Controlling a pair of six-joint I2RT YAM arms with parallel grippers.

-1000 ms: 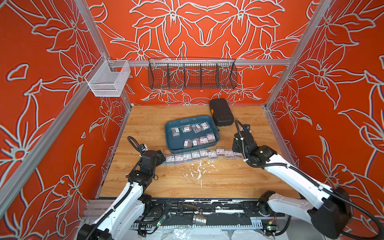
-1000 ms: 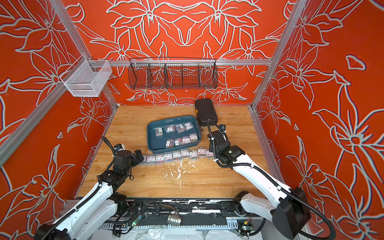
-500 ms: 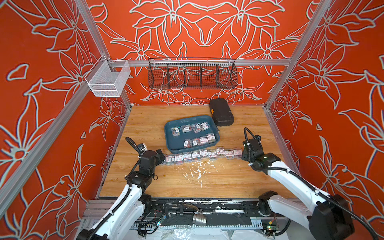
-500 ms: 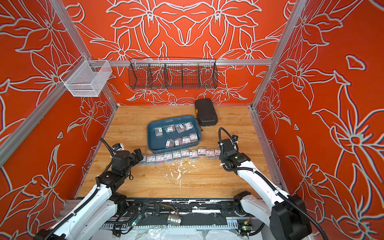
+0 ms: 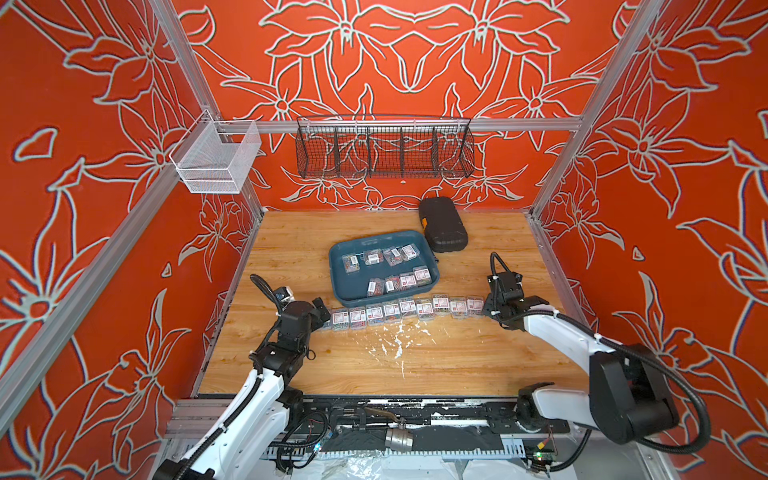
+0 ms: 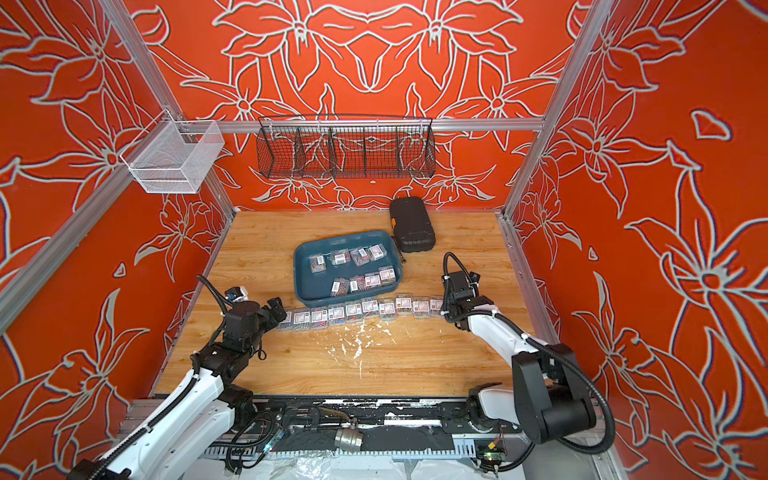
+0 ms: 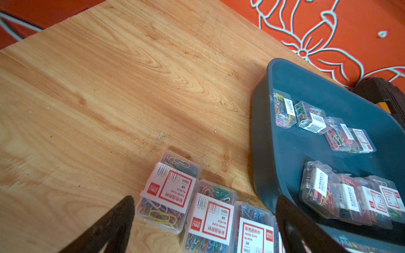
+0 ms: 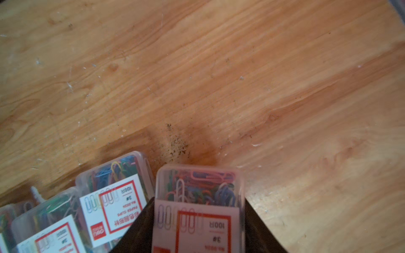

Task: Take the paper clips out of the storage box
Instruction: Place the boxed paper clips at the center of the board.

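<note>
Right arm has swung from the shallow dark teal-blue plastic storage tray (image 5: pixel 349 286) to the end of the row (image 5: pixel 390 309), right gripper (image 8: pixel 198 204) clamped on a clear plastic box of multicoloured paper clips (image 8: pixel 197 184), apparently to extend it; left gripper (image 7: pixel 205 199) gapes empty; eight boxes (image 5: pixel 422 274) remain inside.

My right gripper (image 8: pixel 198 200) cropped by the frame edge in its wrist view, box of paper clips (image 8: pixel 197 184) in its grip blurred, label cut short, my left gripper (image 7: pixel 205 198) likewise cropped, black case (image 7: pixel 381 92) mostly out of frame.
</note>
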